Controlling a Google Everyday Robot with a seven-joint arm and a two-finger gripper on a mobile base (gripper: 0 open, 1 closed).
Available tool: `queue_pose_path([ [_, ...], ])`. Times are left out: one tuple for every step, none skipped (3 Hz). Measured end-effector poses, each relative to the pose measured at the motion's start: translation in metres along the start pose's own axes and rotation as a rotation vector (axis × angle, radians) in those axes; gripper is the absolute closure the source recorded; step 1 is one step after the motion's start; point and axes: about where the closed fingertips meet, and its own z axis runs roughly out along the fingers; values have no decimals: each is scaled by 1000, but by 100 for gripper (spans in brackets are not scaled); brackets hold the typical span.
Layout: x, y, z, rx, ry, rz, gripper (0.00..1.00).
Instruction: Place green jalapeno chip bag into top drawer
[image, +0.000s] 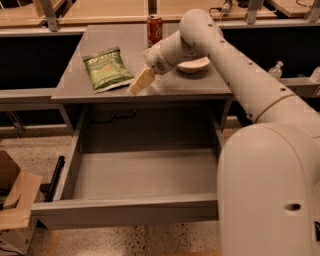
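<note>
The gripper (140, 82) hangs low over the grey tabletop (102, 37) in the upper middle of the frame, just beside the right edge of the green jalapeno chip bag (106, 69), which lies flat. A red soda can (154, 30) stands behind it, and a pale bowl (195, 65) sits to the right. Below, the top drawer (145, 172) stands pulled open.
</note>
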Motion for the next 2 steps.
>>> queue_pose_path([
  [-8,-7,44,-49,-39,19,0],
  [-20,-7,77,-94,-64,23,7],
])
